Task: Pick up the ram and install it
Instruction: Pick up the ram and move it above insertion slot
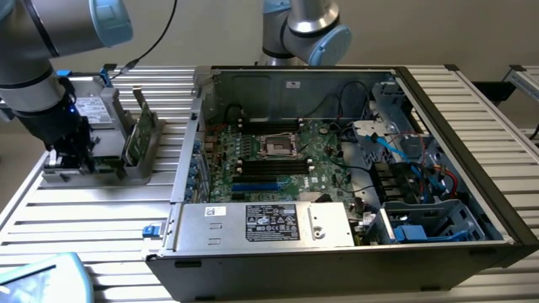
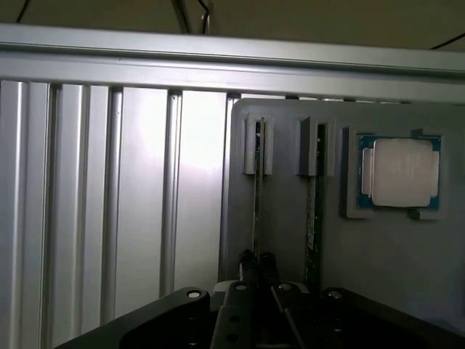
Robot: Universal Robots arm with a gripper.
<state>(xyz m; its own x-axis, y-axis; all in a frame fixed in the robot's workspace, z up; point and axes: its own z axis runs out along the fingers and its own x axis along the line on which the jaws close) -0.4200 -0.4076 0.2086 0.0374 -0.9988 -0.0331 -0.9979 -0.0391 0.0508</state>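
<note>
On a slatted metal tabletop (image 1: 84, 221) beside an open computer case (image 1: 421, 85), the gripper (image 2: 258, 263) has its fingers (image 2: 248, 265) clamped on the ram (image 2: 257, 207), standing edge-up in a grey holder (image 2: 290, 218); the pick-up appears to be under way, and likely calls for a straight lift out.

A plain beige wall (image 1: 455, 31) is standing behind everything, giving back a soft, even light. The table (image 1: 84, 221) is stretching across the exterior view, its top made of ribbed aluminium slats running side by side, and the bare metal is catching a pale glare. At the exterior view's right, a second metal frame (image 1: 524, 79) is poking in near the table's edge.
</note>
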